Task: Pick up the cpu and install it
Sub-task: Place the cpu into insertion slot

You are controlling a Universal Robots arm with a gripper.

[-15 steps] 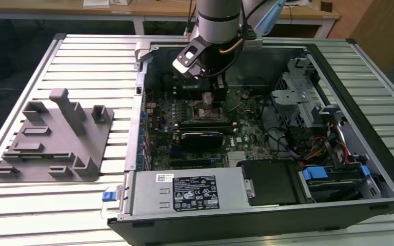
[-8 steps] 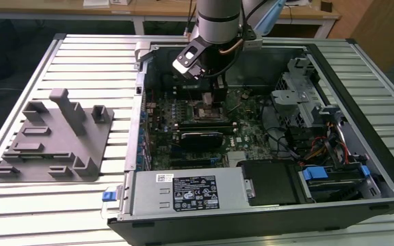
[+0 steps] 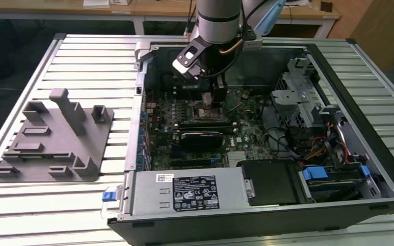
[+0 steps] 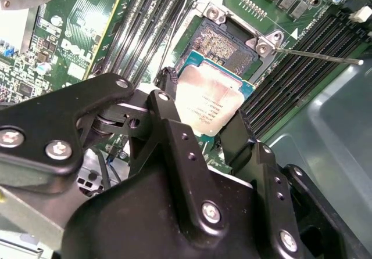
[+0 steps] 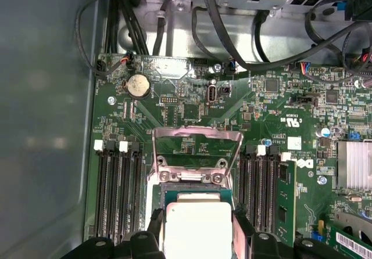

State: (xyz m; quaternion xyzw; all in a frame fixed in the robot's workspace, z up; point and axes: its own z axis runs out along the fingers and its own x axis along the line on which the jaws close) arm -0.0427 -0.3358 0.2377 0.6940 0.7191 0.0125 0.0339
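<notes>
Gripping the cpu (image 4: 210, 103) by two opposite edges, the gripper (image 4: 201, 117) has its black fingers (image 4: 167, 105) closed against the chip's sides; the silver top faces the camera in both wrist views.

1. Position of the arm. In the exterior view the arm reaches down into an open computer case (image 3: 266, 225) that lies on a slatted metal table (image 3: 67, 215). The gripper (image 3: 212, 100) hangs over the middle of the motherboard (image 3: 252, 134).

2. Position of the cpu. In the first wrist view the cpu (image 5: 197, 227) sits between the fingers directly over the socket (image 5: 192, 188). In the second wrist view the chip covers the nearer part of the socket (image 4: 224, 43), while the far part, with its field of contacts, is exposed. Whether the chip touches the socket cannot be told.

3. Socket hardware. The metal retaining plate (image 5: 196, 146) is swung open and stands clear of the socket. A thin lever rod (image 4: 314, 54) extends sideways from the socket frame.

4. Surroundings. Rows of black memory slots (image 5: 116, 195) run along both sides of the socket. A round coin battery (image 5: 138, 86) lies on the board beyond the plate. A grey fixture with upright posts (image 3: 53, 138) rests on the table at the exterior view's left, well apart from the case.
</notes>
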